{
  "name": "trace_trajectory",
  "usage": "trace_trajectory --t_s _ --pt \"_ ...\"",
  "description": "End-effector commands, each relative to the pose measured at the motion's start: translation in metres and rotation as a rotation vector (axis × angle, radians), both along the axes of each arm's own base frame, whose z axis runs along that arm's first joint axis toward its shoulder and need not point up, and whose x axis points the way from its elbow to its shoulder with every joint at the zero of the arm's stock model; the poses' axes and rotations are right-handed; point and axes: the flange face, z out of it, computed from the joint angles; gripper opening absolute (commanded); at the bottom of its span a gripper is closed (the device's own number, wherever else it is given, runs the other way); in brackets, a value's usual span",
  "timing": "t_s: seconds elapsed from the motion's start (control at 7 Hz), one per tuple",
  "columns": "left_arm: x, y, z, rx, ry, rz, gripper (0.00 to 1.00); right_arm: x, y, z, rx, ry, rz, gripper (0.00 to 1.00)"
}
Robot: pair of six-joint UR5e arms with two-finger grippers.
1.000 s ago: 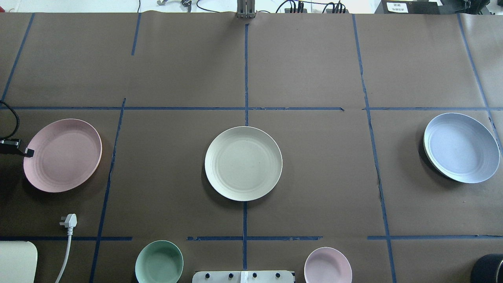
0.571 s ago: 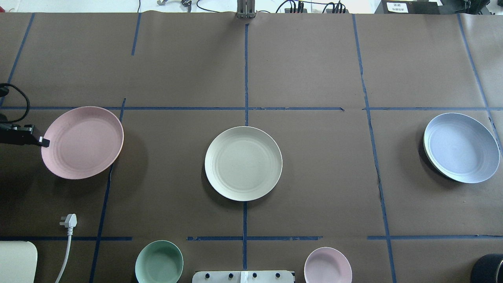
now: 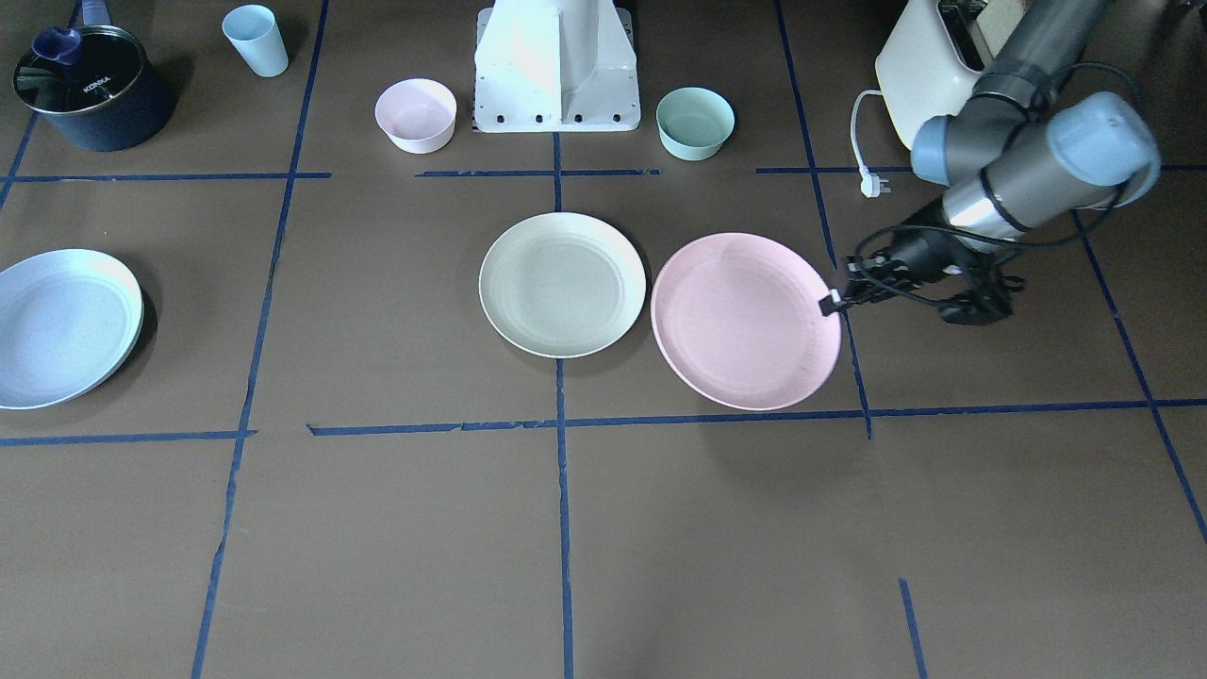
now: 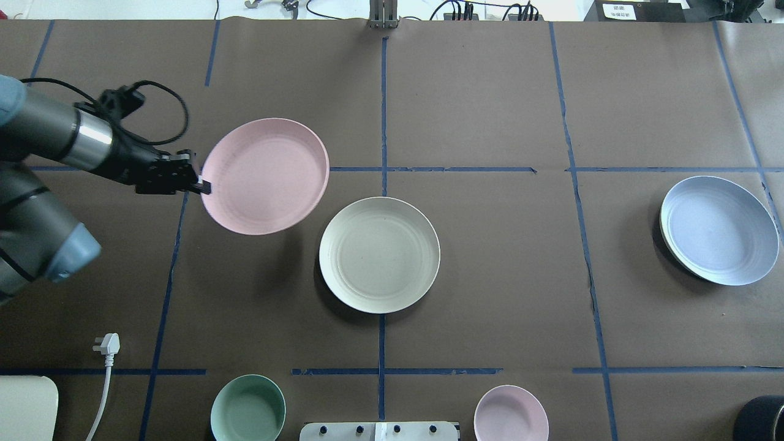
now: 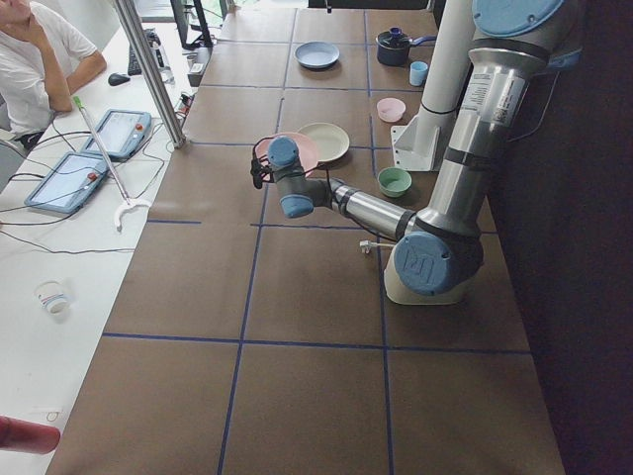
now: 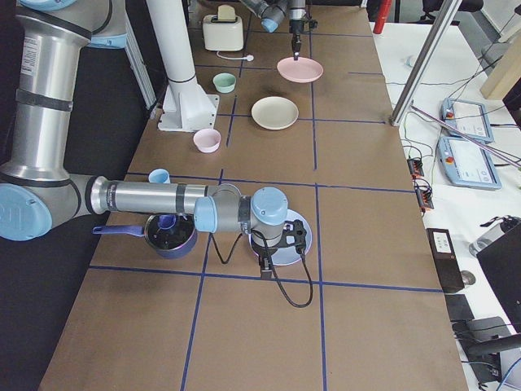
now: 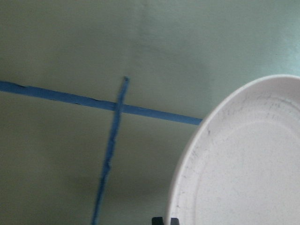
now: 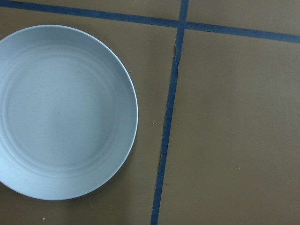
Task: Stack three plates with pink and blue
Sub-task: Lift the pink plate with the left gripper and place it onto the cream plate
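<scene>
Over the table [image 4: 490, 92], the pink plate [image 4: 264, 176] has moved, airborne, from the left edge to just beside the centred cream plate [image 4: 379, 255], ready for stacking, blue plate [image 4: 718, 229] untouched far right; left gripper [image 4: 204, 184] pinches the pink rim, right gripper [image 6: 265, 267] is open

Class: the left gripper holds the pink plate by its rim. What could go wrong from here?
The left gripper pinches only one edge of the pink plate, so it could tilt or slip out. Released off-centre, it might catch the rim of the cream plate and slide off.
</scene>
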Motion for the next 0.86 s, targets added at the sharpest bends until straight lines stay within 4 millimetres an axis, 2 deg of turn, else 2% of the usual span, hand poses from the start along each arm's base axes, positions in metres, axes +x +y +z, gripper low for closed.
trace_trajectory --t_s 0.0,0.14,0.57,0.71 --pt "0.126 0.081 -0.098 0.007 -0.094 -0.013 0.0 0.0 0.0 0.001 -0.003 0.0 0.0 1.0" --pt "0.151 0.097 -0.111 0.014 -0.124 -0.009 0.0 0.0 0.0 0.002 -0.005 0.0 0.0 1.0" --pt "0.158 0.098 -0.102 0.007 -0.145 -0.001 0.0 0.0 0.0 0.002 -0.005 0.0 0.0 1.0" --pt "0.158 0.098 -0.097 0.016 -0.151 0.002 0.73 0.0 0.0 0.001 -0.002 -0.001 0.0 1.0"
